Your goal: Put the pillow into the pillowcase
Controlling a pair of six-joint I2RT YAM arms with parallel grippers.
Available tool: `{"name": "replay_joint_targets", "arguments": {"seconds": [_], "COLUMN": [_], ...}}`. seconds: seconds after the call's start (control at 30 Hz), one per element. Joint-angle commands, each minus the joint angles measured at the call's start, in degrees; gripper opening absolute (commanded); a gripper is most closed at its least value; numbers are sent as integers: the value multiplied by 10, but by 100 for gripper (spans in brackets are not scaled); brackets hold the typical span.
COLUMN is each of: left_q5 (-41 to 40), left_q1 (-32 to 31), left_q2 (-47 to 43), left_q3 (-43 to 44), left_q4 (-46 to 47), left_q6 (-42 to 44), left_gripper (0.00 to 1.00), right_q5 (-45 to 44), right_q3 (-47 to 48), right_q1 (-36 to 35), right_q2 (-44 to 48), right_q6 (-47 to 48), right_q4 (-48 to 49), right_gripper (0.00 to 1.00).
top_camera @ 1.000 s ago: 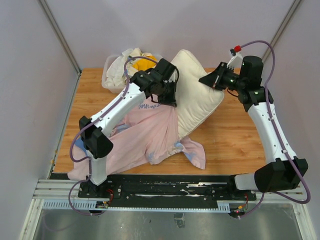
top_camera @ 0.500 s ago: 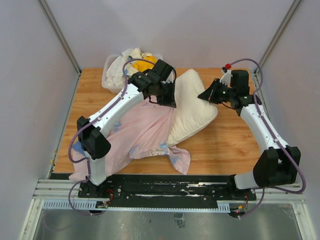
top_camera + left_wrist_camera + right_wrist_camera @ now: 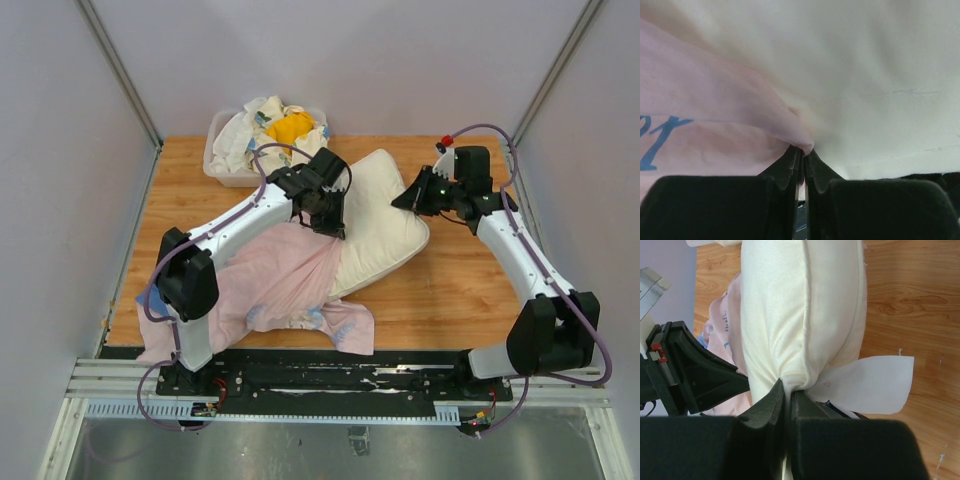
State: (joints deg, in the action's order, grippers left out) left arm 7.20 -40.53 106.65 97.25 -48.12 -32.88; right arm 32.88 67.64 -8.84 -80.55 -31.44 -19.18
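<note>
The wooden desk [image 3: 460, 290] is carrying everything here. The pillowcase [image 3: 280, 285] is sprawling pink side up across its near left part, crumpled, with bits of blue print peeking out at the near edge. The pillow [image 3: 385, 220] is lying diagonally at the middle of the desk, its near left end tucking under the pillowcase's edge while its far end is held bare above the wood. At the far left, a clear bin [image 3: 222, 172] is holding white floral cloths [image 3: 245, 130] and a yellow cloth [image 3: 290, 127].

Over to the arms. The left gripper [image 3: 335, 225] is pressing down right where pink meets cream, its jaws squeezing together on a fold of the pillowcase. The right gripper [image 3: 400, 200] is coming in from the right, clenching the pillow's far right corner, the fabric bunching into the closed jaws. Just beside that pinch, the pillow's small white tag [image 3: 870, 385] is sticking out flat over the wood.
</note>
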Motion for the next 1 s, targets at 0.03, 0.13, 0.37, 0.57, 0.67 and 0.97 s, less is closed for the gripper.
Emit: {"name": "replay_joint_targets", "arguments": {"seconds": [0.03, 0.13, 0.37, 0.57, 0.67, 0.97], "left_q5": [-29, -46, -88, -155, -140, -118], "left_q1": [0, 0, 1, 2, 2, 2], "left_q2": [-16, -27, -35, -71, -73, -45], "left_q3": [7, 14, 28, 55, 77, 118], "left_q4": [16, 8, -32, -63, -58, -54], "left_q6": [-8, -9, -16, -34, -58, -67], "left_gripper": [18, 24, 42, 49, 49, 50], "right_q5": [62, 68, 70, 66, 62, 54], "right_q3": [-2, -3, -4, -11, -7, -36], "right_q1": [-28, -33, -45, -46, -51, -54], "right_q2": [32, 41, 57, 61, 62, 45], "right_q6": [4, 6, 19, 26, 30, 29], "right_q4": [2, 7, 9, 5, 4, 23], "right_gripper": [1, 1, 1, 1, 1, 1]}}
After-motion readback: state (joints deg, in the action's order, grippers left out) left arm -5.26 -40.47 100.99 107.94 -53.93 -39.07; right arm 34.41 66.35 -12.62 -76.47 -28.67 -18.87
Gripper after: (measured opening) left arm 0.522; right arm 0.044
